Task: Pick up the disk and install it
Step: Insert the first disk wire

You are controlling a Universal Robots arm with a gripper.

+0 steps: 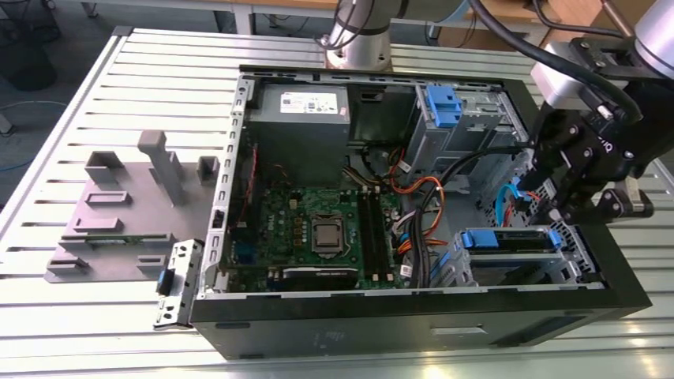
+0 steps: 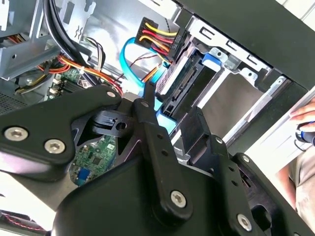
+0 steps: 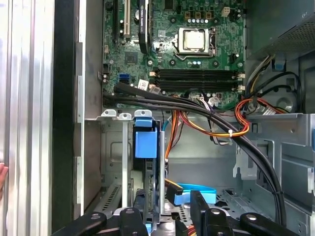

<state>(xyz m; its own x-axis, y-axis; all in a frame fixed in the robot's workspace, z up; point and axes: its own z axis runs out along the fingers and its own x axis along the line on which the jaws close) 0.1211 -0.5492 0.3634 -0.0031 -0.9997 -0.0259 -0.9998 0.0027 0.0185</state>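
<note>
Open gripper point(image 3: 166, 209) astride disk point(image 3: 146, 142) edge, jaws apart, no clamp. Disk slotted in drive cage point(image 1: 507, 272), corner of open PC case point(image 1: 400, 324), cables point(image 3: 216, 118) alongside.

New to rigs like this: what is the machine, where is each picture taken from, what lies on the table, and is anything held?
The machine is one robot arm with a black hand at its end. The exterior view is from a camera off the arm, looking down on a slatted metal table. Both wrist views are from cameras riding on the arm, looking past the hand. On the table lies an open computer case with its green circuit board showing; on the exterior view's left is a grey fixture plate. The disk, in its blue carrier, sits inside the case at the exterior view's right, with the hand right at it. Whether the hand grips it, I cannot tell.
</note>
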